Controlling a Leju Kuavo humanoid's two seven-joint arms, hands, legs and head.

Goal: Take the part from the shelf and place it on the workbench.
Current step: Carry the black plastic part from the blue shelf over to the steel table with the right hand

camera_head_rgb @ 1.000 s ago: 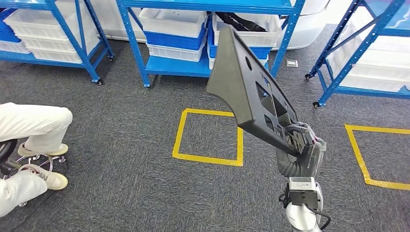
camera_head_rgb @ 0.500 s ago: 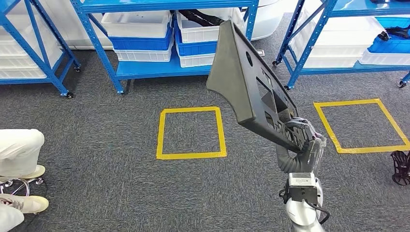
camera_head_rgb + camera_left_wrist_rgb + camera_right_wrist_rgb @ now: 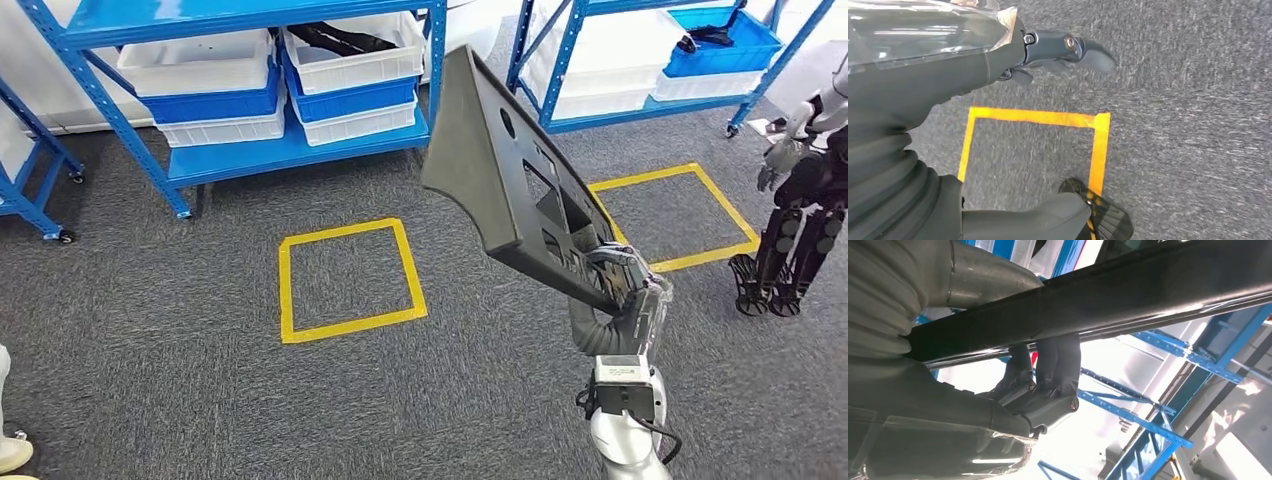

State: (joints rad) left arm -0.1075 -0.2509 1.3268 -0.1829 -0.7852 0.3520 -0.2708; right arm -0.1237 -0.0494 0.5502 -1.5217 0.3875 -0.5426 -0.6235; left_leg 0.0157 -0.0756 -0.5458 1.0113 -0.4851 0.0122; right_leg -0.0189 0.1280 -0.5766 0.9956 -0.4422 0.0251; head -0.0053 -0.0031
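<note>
Blue shelves [image 3: 250, 90] stand at the top, above grey carpet. Your right hand [image 3: 625, 290] grips the big black part [image 3: 510, 180]; hold it tight while turning toward the table.

yellow tape squares [image 3: 350, 281] on grey carpet [image 3: 180, 390], stacked bins [image 3: 205, 85]

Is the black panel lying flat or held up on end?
Held up, tilted: the right robot hand grips the panel at its lower end.
</note>
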